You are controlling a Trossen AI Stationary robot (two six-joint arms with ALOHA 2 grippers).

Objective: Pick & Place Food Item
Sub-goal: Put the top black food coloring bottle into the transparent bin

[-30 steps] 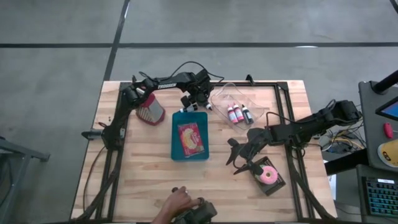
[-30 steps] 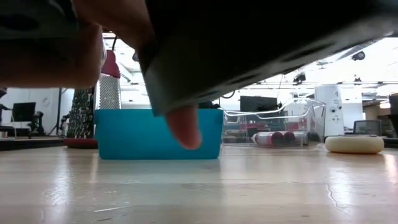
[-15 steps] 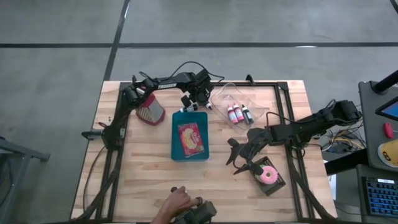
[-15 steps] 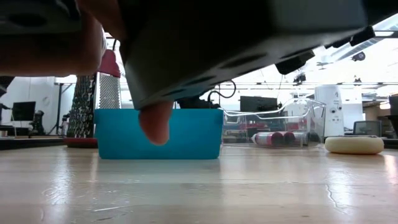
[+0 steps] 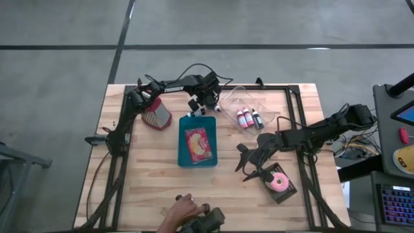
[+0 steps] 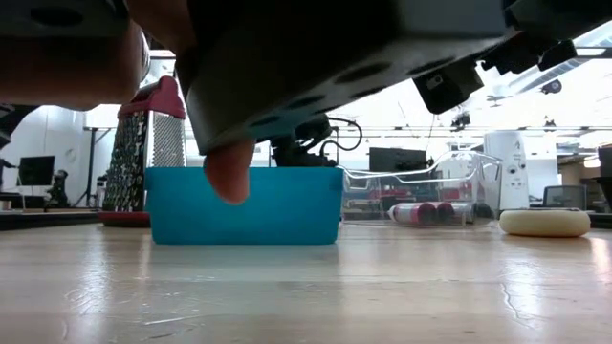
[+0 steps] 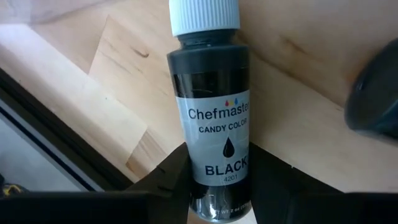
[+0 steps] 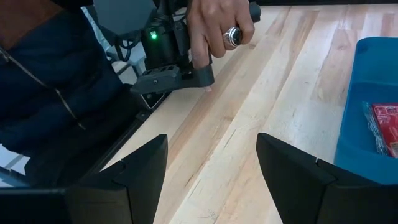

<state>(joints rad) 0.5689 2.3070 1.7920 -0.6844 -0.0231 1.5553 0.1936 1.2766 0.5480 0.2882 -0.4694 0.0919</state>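
My left gripper (image 5: 206,107) stands just past the far edge of the blue bin (image 5: 182,139), beside the clear container (image 5: 253,102), and is shut on a black candy-colour bottle (image 7: 214,106) with a white cap (image 7: 204,15). A red food packet (image 5: 199,144) lies flat in the blue bin. A pink-iced donut (image 5: 279,182) sits on a small black tray (image 5: 289,193) at the right. My right gripper (image 5: 249,165) hangs open over bare table between the bin and the donut, with nothing between its fingers (image 8: 134,180). My left gripper pinches the lower part of the bottle's body (image 7: 217,186), near its base, between its two fingers (image 7: 168,183). The fingers slant steeply down from above and close across the bottle's sides. The capped end points away from the wrist; whether it touches the wood I cannot tell.
Three small bottles (image 5: 248,118) lie in the clear container. A metal grater with a red top (image 5: 156,111) stands at the far left. At the table's near edge a person's hand (image 5: 184,210) holds a dark device (image 5: 207,221), which covers much of the low view (image 6: 335,57).
The person's hand with the dark device at the near edge has shifted, and in the low view more of the space behind the blue bin shows. Both arms have kept their places.
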